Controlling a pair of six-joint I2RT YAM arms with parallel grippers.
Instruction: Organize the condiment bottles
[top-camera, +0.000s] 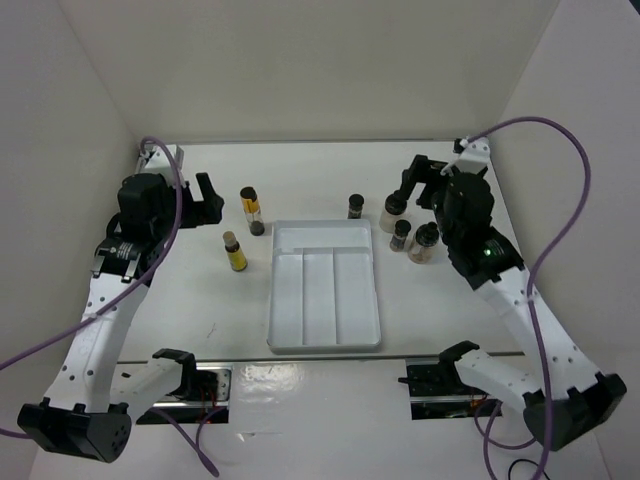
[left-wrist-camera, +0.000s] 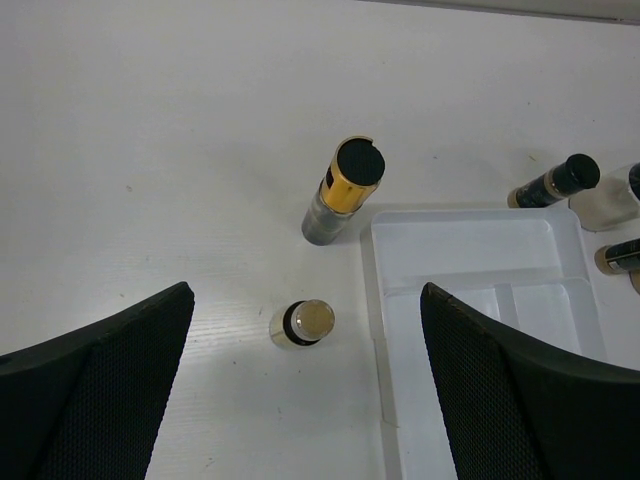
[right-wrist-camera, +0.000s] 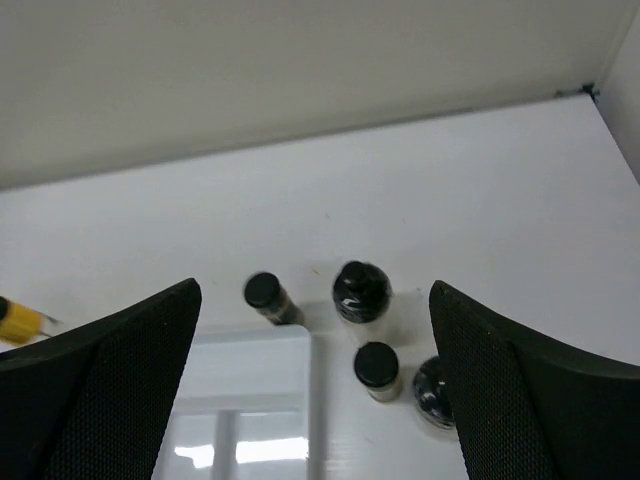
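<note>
Six condiment bottles stand upright on the white table (top-camera: 200, 300), all outside the white divided tray (top-camera: 325, 347).

Left group, left of the tray's far corner:
- The black-capped amber bottle (top-camera: 251, 207) is slim, with a yellow upper band and a darker lower section. It stands near the tray's far left corner.
- The tan-capped amber bottle (top-camera: 235, 252) is slim, shorter in view, with yellow contents and a dark ring under its cap. It stands nearer and slightly further left, apart from the first.

Right group, at the tray's far right corner:
- The far dark jar (top-camera: 355, 206) is tiny and black-capped, and stands just beyond the tray's far edge.
- The far pale bottle (top-camera: 394, 211) is rounder, with a black cap, and stands to the right of that jar.
- The near dark jar (top-camera: 401, 235) stands just right of the tray.
- The near pale bottle (top-camera: 424, 243), round and black-capped, stands just beside that jar on its right.

The left gripper (left-wrist-camera: 305, 288) is spread wide and holds nothing; the tan-capped amber bottle appears between its fingers in the wrist view. The right gripper (right-wrist-camera: 315, 287) is likewise spread and holds nothing, positioned above the right group.
</note>
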